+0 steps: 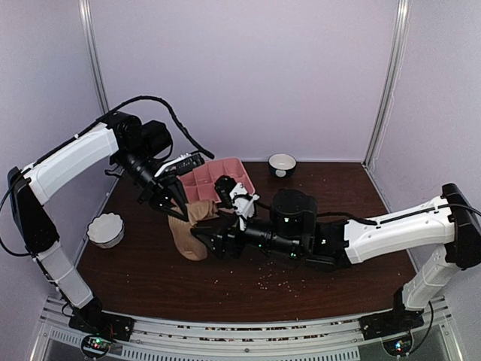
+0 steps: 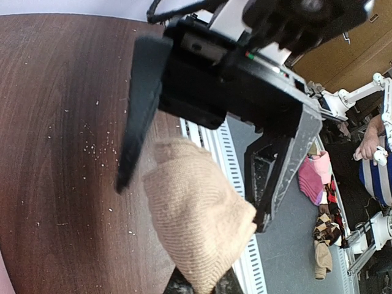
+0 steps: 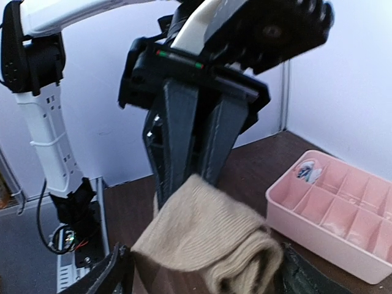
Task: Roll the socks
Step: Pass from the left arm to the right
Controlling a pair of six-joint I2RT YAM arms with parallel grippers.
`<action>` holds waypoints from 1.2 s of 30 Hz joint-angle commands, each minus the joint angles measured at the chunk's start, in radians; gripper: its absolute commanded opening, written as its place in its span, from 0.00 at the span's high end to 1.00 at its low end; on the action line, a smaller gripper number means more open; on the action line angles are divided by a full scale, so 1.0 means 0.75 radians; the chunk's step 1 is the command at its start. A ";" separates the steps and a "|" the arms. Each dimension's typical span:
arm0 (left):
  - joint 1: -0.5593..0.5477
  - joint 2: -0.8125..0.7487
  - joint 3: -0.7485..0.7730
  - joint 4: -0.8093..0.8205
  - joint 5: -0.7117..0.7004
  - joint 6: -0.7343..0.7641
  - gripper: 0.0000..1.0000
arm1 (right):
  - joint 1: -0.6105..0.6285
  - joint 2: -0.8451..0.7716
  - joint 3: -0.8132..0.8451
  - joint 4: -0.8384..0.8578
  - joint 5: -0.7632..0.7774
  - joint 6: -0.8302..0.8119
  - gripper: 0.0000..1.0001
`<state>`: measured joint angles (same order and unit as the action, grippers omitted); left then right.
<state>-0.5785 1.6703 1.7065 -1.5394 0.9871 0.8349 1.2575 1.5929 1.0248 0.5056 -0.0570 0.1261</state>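
Work on the tan sock [image 3: 208,239] seemed to us well along. It hung as a thick, doubled-over bundle over the bench [image 1: 150,278], just on the near side of the pink tray [image 3: 324,239]. The left tool [image 3: 197,180] was pinched shut on the bundle's upper edge and carried it from above. The right tool [image 3: 207,275] sat at about the same height on the other side with its fingers spread wide, one on either side of the bundle, and it gripped nothing. We could not tell from any view whether the bottom of the bundle touched the bench.

We judged the step in hand to be the shaping of the roll, with the left tool as the anchor and the right one free. The bundle looked loose rather than tight. So we thought the next move called for the right tool to close squarely on the lower fabric, clear of the left fingers, and turn or tuck it while the left held firm. A careless tug could pull the fabric out of the pinch.

We could not make out the pink sock with any certainty. A small patterned thing [image 3: 308,171] lay in one compartment of the tray, too small for us to name.
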 commanded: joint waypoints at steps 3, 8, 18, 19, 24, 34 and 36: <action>0.002 0.000 -0.024 0.024 0.049 -0.013 1.00 | 0.038 0.043 0.142 -0.141 0.428 -0.242 0.20; 0.002 0.000 -0.021 0.018 0.053 -0.015 1.00 | 0.063 0.058 0.173 -0.154 0.463 -0.359 0.20; 0.002 0.008 -0.014 -0.004 0.072 0.011 1.00 | 0.055 -0.009 0.138 -0.153 0.283 -0.375 1.00; 0.001 0.008 -0.012 -0.006 0.073 0.013 1.00 | 0.055 -0.008 0.141 -0.159 0.261 -0.361 1.00; 0.000 0.016 0.020 -0.057 0.069 0.057 1.00 | 0.045 -0.003 0.142 -0.158 0.164 -0.265 1.00; -0.038 0.010 0.030 -0.154 0.094 0.165 1.00 | -0.065 0.004 0.144 -0.174 0.054 -0.071 0.35; -0.039 0.009 0.029 -0.154 0.091 0.165 1.00 | -0.093 0.001 0.133 -0.125 -0.063 -0.015 0.46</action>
<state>-0.5900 1.6909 1.7123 -1.6157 1.0069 0.9257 1.2411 1.6119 1.1324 0.3702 0.0277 0.0051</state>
